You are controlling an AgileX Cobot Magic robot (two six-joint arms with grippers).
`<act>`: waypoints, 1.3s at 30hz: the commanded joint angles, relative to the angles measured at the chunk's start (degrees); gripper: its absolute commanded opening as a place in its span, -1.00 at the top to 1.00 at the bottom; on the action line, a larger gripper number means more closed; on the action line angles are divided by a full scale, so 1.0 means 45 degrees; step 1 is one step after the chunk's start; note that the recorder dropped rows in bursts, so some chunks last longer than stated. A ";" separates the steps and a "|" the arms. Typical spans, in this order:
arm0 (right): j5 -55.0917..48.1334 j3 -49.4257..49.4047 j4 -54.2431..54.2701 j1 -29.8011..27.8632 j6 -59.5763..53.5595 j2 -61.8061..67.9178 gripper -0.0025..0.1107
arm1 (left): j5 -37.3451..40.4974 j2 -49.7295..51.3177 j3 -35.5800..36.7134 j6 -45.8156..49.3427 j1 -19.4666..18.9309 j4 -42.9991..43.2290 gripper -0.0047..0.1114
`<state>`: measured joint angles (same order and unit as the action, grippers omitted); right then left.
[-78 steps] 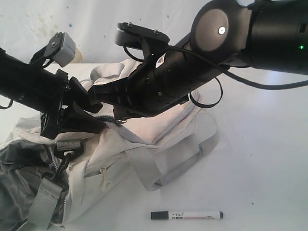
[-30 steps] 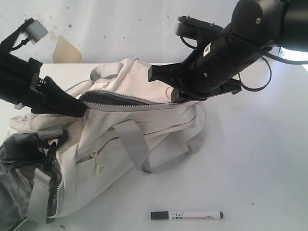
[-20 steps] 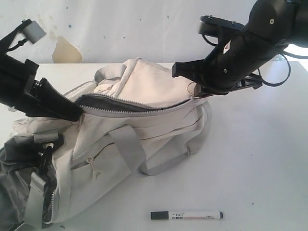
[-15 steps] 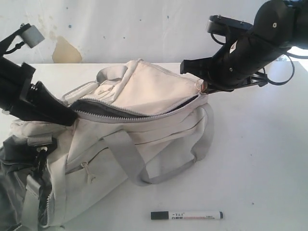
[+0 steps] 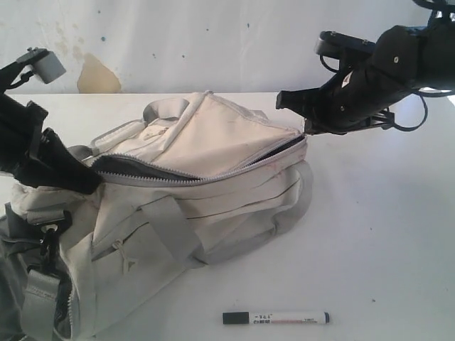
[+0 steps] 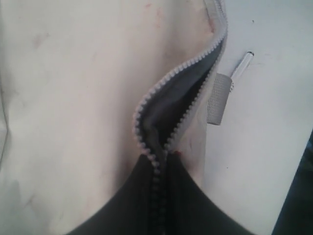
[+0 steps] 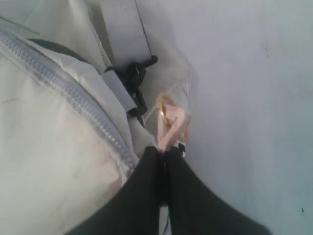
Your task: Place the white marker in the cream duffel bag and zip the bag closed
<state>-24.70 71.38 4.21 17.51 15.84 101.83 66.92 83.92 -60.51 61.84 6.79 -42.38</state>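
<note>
The cream duffel bag (image 5: 213, 145) lies on the white table with its top zipper (image 5: 178, 177) open along most of its length, showing a dark inside. My left gripper (image 5: 91, 183) is shut on the zipper's left end; the left wrist view shows its tips (image 6: 159, 164) pinching the grey zipper tape (image 6: 188, 73). At the bag's right end my right gripper (image 5: 304, 129) is shut on the zipper pull, seen in the right wrist view as a pinkish tab with a ring (image 7: 171, 120) just above the tips (image 7: 164, 149). The white marker (image 5: 276, 317) lies apart near the front edge.
A dark grey fabric item (image 5: 11, 284) sits under the bag at the lower left, with a grey strap (image 5: 39, 295) over it. The bag's grey handles (image 5: 167, 231) drape down its front side. A grey webbing tab (image 6: 217, 98) hangs beside the zipper.
The right gripper has drawn the zipper pull from the bag's left part to its right end, opening the zipper. The bag has stretched out and flattened. The marker has not moved.
</note>
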 commanded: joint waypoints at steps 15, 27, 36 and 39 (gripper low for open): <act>0.0517 -0.0051 -0.0593 -0.0426 -0.0186 -0.0267 0.96 | -0.1359 -0.0137 -0.0044 -0.0104 -0.0108 -0.0185 -0.22; 0.0381 -0.0008 0.0412 0.0552 -0.1810 -0.0891 0.96 | -0.1620 -0.0137 -0.0068 -0.0048 -0.0080 -0.4574 -0.72; 0.0333 -0.0008 0.2826 0.0553 -0.3826 -0.0891 0.96 | -0.3017 -0.0112 -0.0068 0.1411 0.1562 -0.4885 -0.72; 0.0046 -0.0008 0.2826 0.0553 -0.3826 -0.0891 0.95 | -0.3362 -0.0112 -0.0068 0.0945 0.1626 -0.3551 -0.72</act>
<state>-23.86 71.33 16.21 19.76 -0.51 98.46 53.86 83.92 -60.70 66.80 13.59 -62.88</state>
